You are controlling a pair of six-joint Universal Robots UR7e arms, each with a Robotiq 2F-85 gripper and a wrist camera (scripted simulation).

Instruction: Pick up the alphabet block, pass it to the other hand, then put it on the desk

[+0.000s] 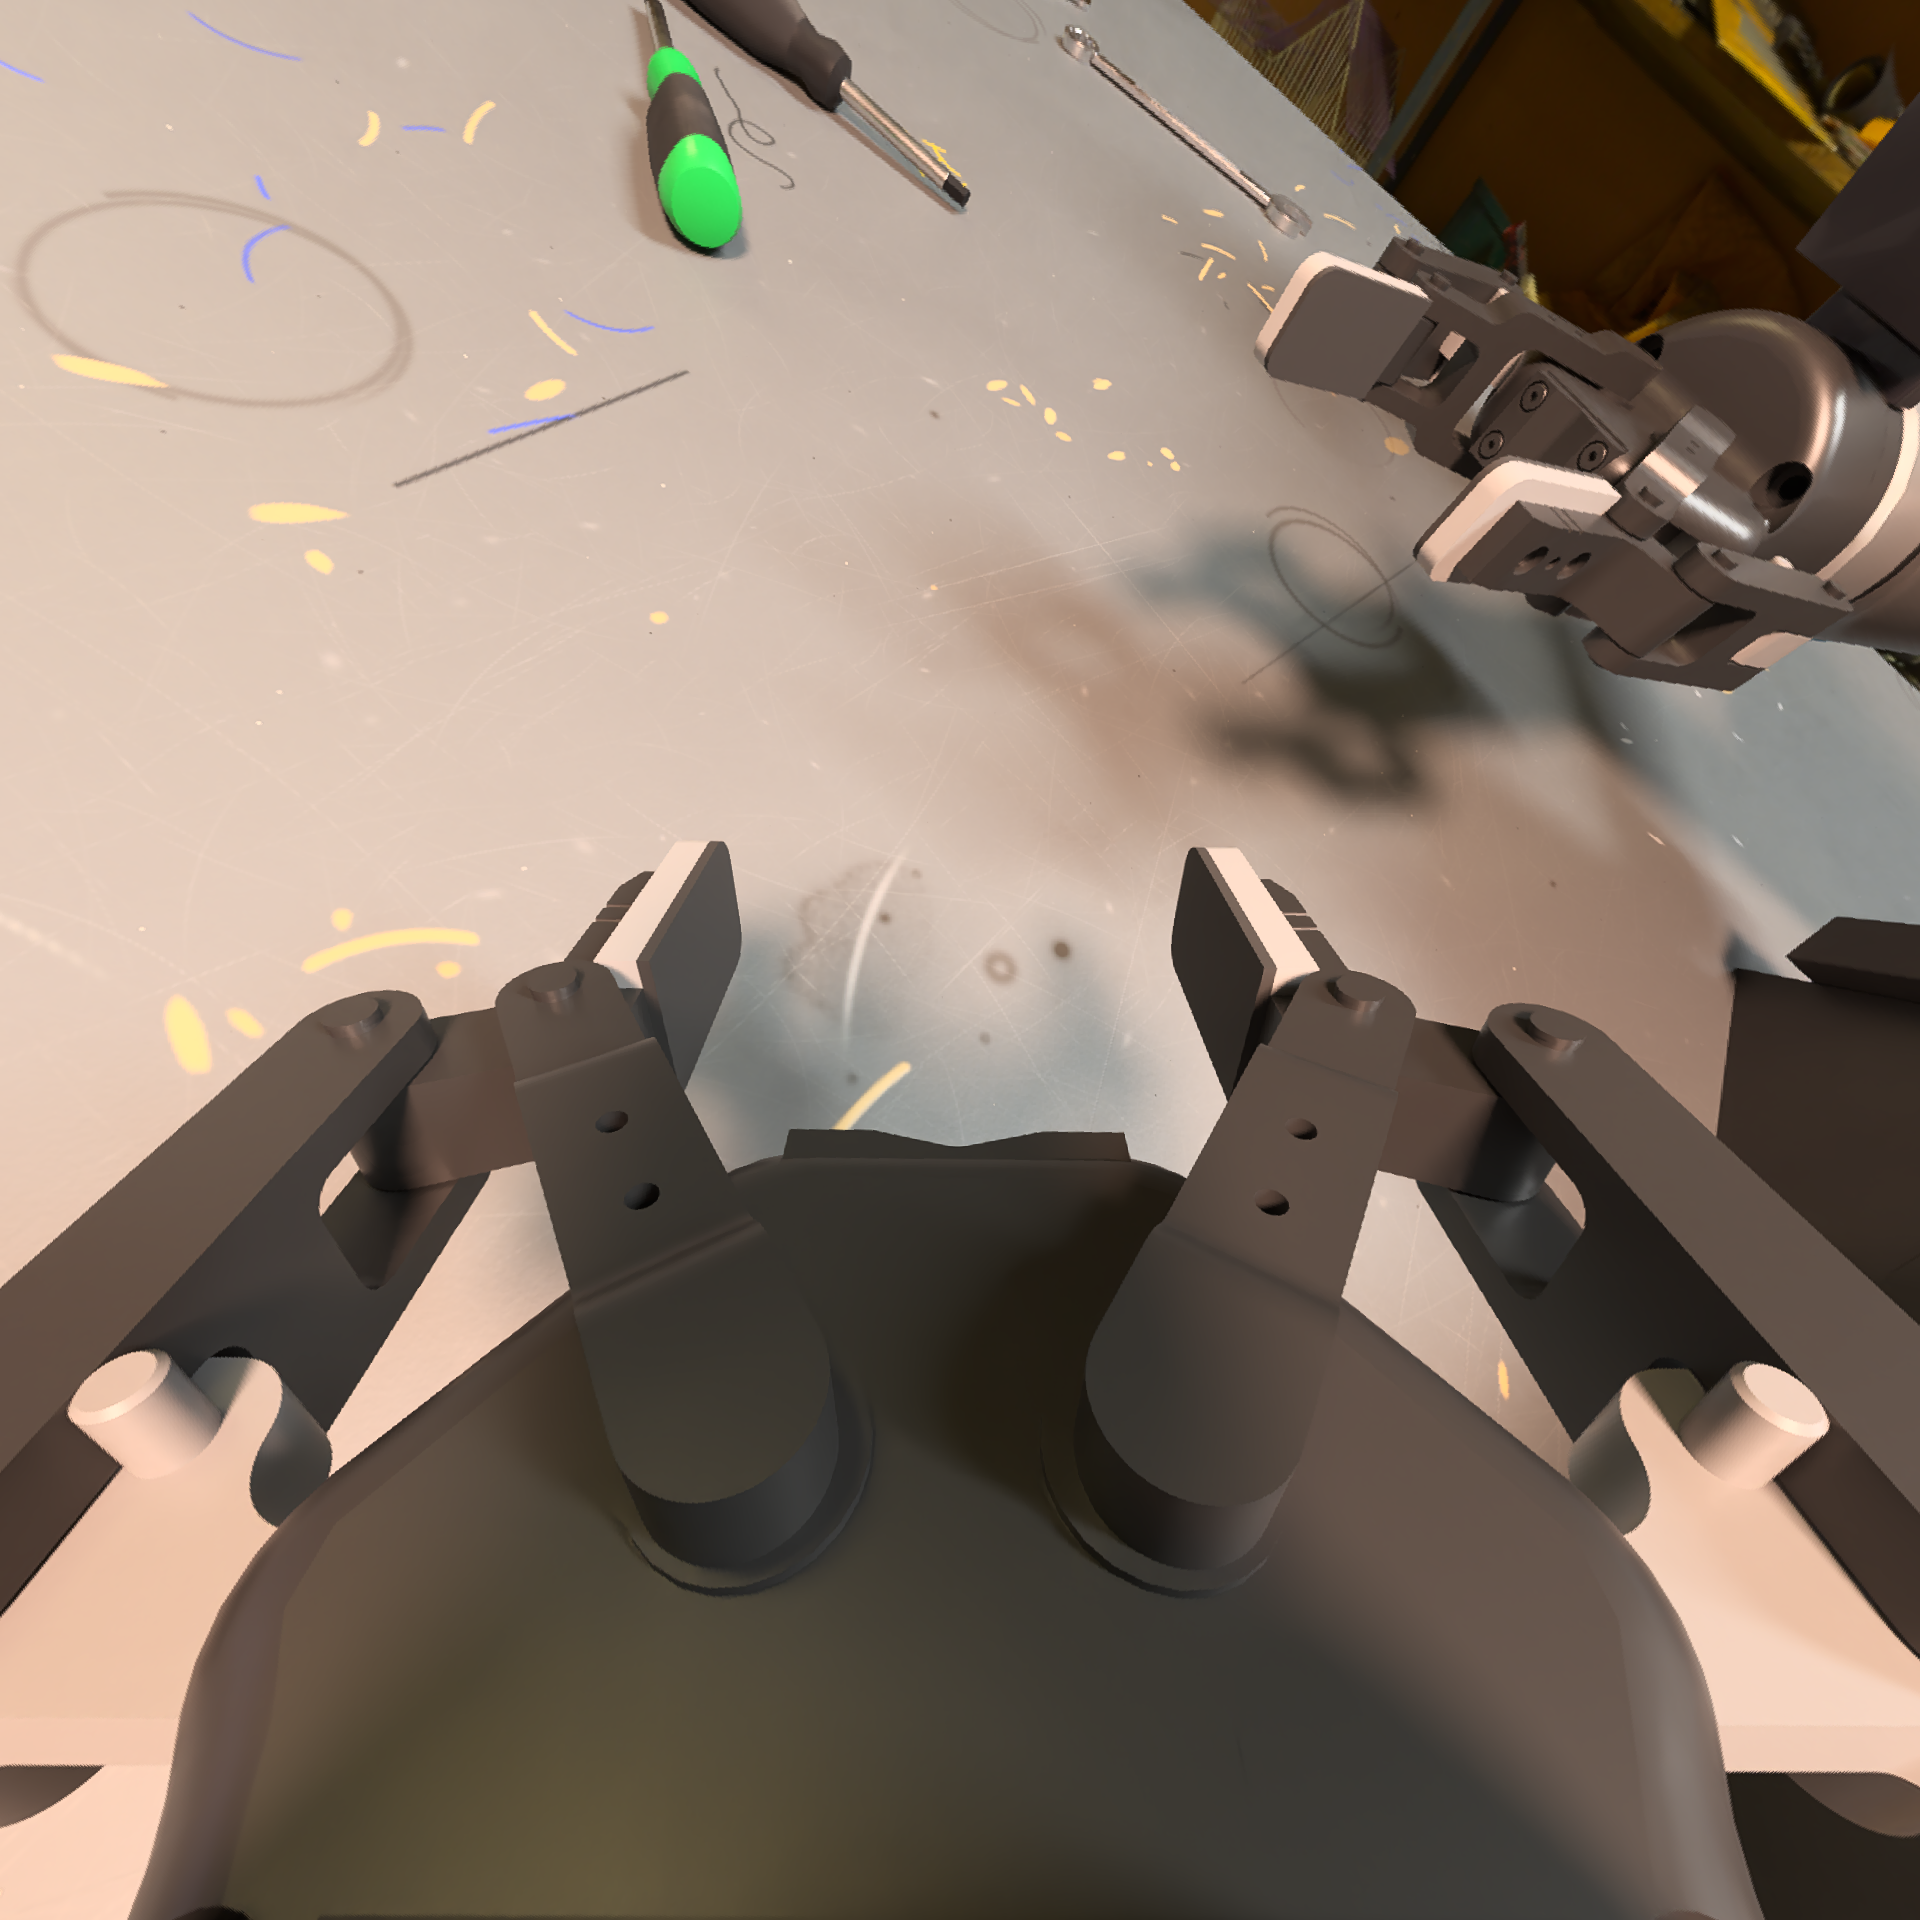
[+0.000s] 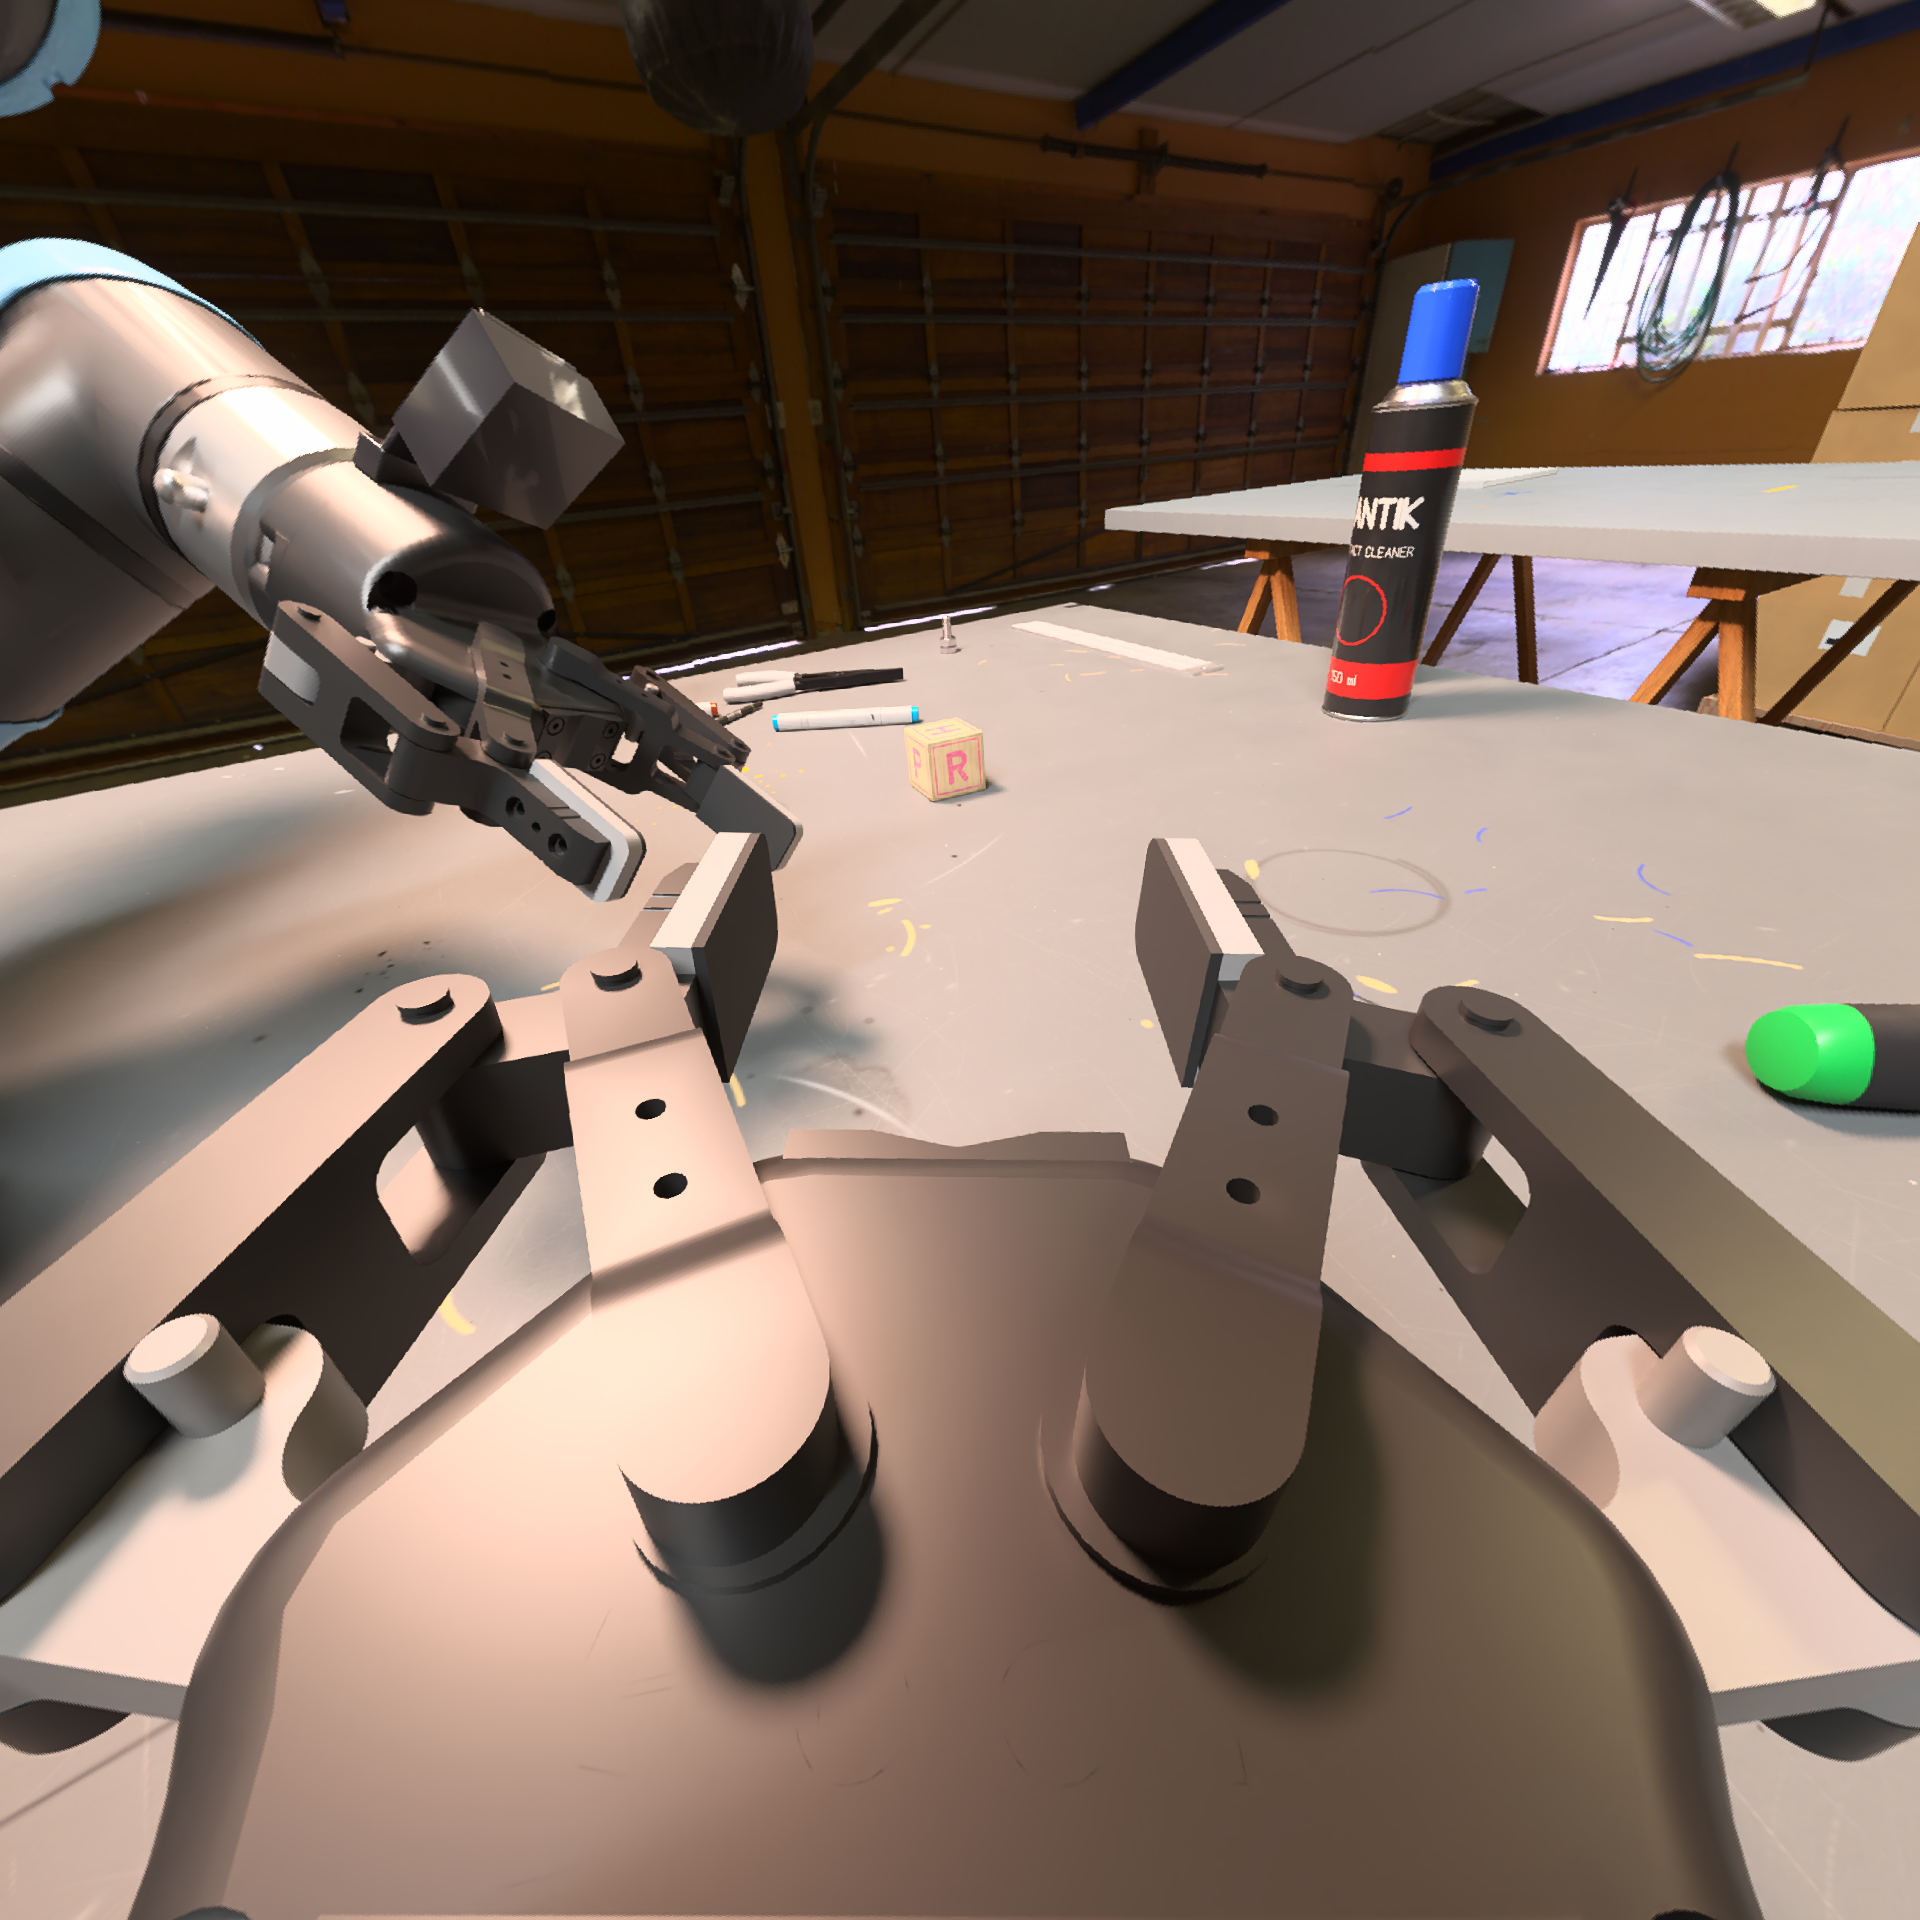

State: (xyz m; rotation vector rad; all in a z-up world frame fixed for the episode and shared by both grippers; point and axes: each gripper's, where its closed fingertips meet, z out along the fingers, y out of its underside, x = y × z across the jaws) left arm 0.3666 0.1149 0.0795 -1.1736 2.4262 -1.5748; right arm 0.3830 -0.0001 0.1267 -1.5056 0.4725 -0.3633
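Note:
A small wooden alphabet block point(image 2: 945, 762) with pink letters stands on the grey desk point(image 2: 1143, 790), beyond both grippers in the right wrist view. It does not show in the left wrist view. My right gripper point(image 2: 956, 935) is open and empty, low over the desk, well short of the block. My left gripper point(image 1: 956, 935) is open and empty above bare desk point(image 1: 520, 675). The left gripper also shows in the right wrist view point(image 2: 691, 842), at the left, close to my right gripper's left finger. The right gripper shows open at the right of the left wrist view point(image 1: 1351, 426).
A green-handled screwdriver point(image 1: 691, 156) point(image 2: 1829, 1049), a second dark screwdriver point(image 1: 862, 94) and a wrench point(image 1: 1184, 130) lie on the desk. Markers point(image 2: 842, 717) lie behind the block. A tall black spray can point(image 2: 1397, 520) with a blue cap stands at the back right.

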